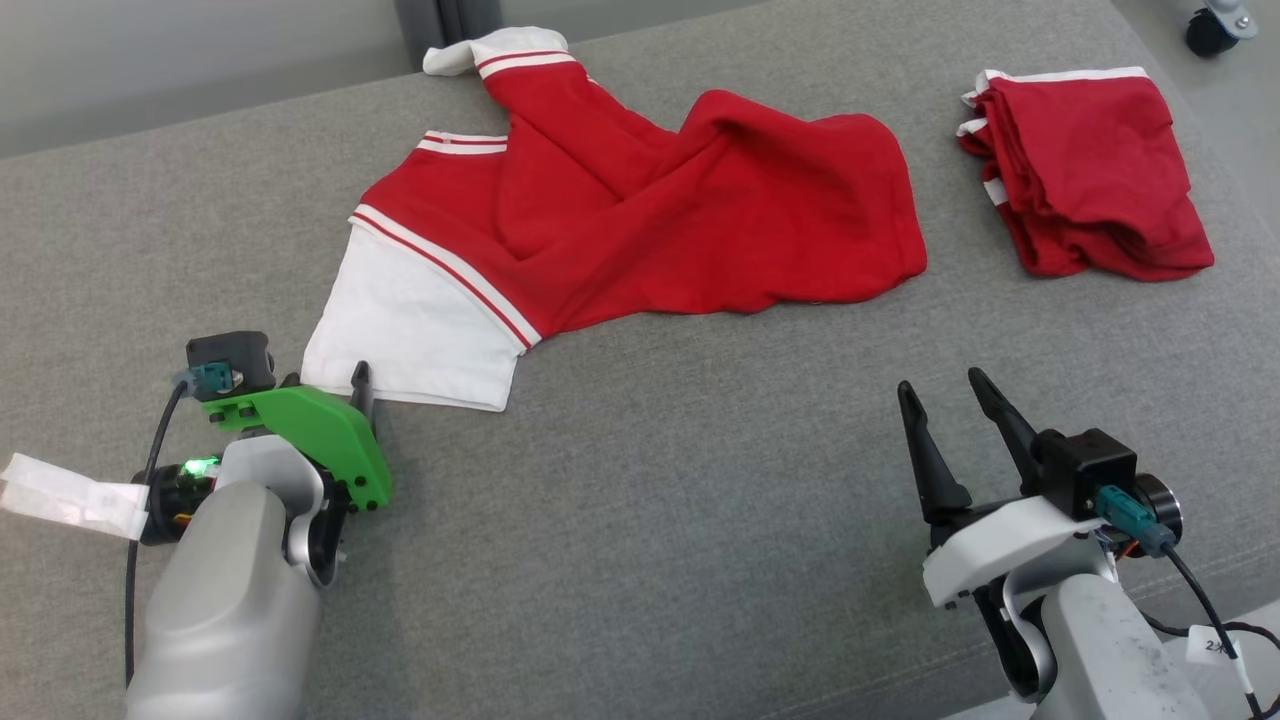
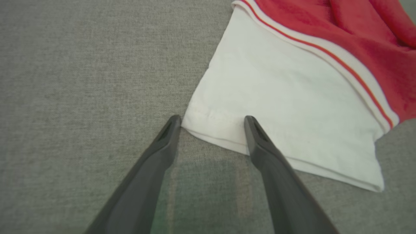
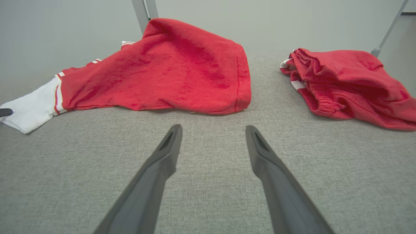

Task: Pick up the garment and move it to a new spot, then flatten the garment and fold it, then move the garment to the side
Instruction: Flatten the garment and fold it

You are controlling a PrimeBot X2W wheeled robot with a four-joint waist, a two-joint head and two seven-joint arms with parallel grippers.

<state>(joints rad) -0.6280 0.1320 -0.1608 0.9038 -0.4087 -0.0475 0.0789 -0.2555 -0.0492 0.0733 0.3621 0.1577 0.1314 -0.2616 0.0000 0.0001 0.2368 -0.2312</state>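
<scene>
A red garment (image 1: 640,220) with a white panel and white striped trims lies rumpled on the grey table (image 1: 650,500). My left gripper (image 1: 335,385) is open at the white panel's near corner. In the left wrist view the white hem (image 2: 286,107) lies between the tips of the left gripper (image 2: 213,120); one tip is just off the corner and the other is over the hem. My right gripper (image 1: 940,385) is open above bare table, well short of the garment's red edge (image 3: 169,71). The right wrist view shows the right gripper (image 3: 213,127) with nothing between its fingers.
A second red garment (image 1: 1085,175), folded into a bundle, sits at the far right of the table and also shows in the right wrist view (image 3: 347,84). A caster wheel (image 1: 1210,30) stands beyond the table's far right corner. Bare grey table lies in front of both garments.
</scene>
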